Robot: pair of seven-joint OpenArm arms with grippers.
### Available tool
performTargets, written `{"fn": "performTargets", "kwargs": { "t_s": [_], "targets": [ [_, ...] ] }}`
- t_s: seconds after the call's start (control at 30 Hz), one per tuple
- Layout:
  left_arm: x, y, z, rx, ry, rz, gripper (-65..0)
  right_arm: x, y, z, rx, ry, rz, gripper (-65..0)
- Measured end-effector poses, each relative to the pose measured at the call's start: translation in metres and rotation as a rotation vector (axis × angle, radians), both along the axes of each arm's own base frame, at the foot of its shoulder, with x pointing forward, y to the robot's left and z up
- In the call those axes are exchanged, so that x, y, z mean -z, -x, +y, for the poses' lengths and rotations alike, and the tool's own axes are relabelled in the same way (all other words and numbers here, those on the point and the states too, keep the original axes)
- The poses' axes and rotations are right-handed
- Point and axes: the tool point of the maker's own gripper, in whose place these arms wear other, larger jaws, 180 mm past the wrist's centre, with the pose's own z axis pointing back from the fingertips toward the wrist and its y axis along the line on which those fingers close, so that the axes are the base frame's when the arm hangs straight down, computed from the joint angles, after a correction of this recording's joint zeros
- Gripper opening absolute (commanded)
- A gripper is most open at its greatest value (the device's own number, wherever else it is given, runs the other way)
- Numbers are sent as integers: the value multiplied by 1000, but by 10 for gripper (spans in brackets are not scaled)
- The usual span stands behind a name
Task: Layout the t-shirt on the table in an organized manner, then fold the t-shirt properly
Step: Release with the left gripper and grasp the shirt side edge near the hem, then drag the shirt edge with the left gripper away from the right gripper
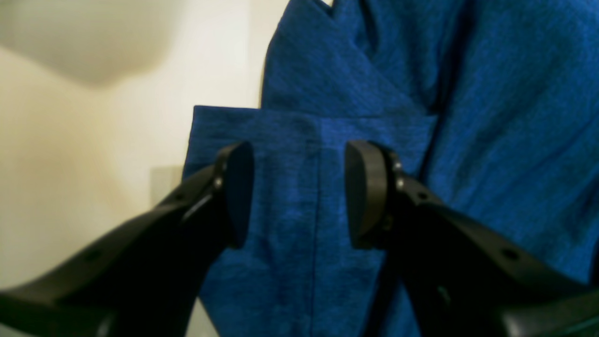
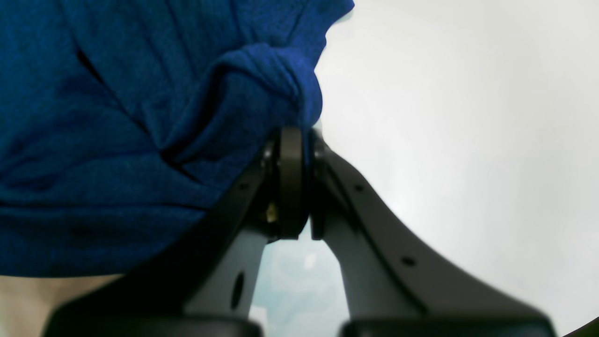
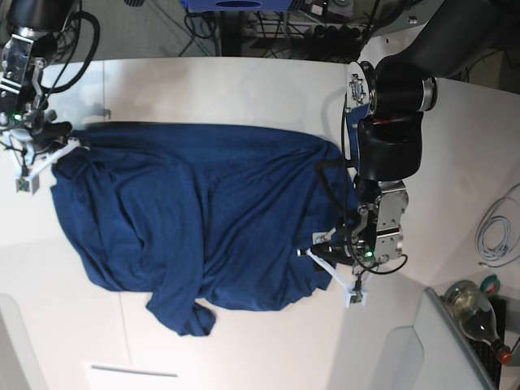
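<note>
The dark blue t-shirt (image 3: pixel 203 211) lies spread and wrinkled on the white table (image 3: pixel 244 81), with one sleeve bunched at its near edge (image 3: pixel 183 313). My left gripper (image 1: pixel 299 192) is open, its two black fingers apart over a hemmed flap of the t-shirt (image 1: pixel 290 262), gripping nothing. In the base view the left gripper (image 3: pixel 335 275) stands at the shirt's right edge. My right gripper (image 2: pixel 295 140) is shut on a bunched fold of the t-shirt (image 2: pixel 262 79). In the base view the right gripper (image 3: pixel 45 158) holds the shirt's far left corner.
A glass bottle (image 3: pixel 475 313) and a coiled white cable (image 3: pixel 496 231) lie off the table at the lower right. Dark cables (image 3: pixel 268 28) run behind the table's far edge. A white panel (image 3: pixel 130 375) lies at the near left.
</note>
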Motion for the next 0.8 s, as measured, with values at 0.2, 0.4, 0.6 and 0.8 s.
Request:
{"fn": "performTargets", "kwargs": {
  "t_s": [0.2, 0.4, 0.6, 0.8],
  "targets": [
    [17, 10, -3, 2, 9, 52, -397, 0, 0, 0, 0, 0, 0, -650],
    [23, 16, -4, 4, 10, 72, -398, 0, 0, 0, 0, -1, 0, -650],
    [22, 14, -4, 4, 11, 74, -405, 0, 0, 0, 0, -1, 1, -650],
    [19, 12, -3, 4, 10, 70, -650, 0, 0, 0, 0, -1, 0, -650]
  ]
}}
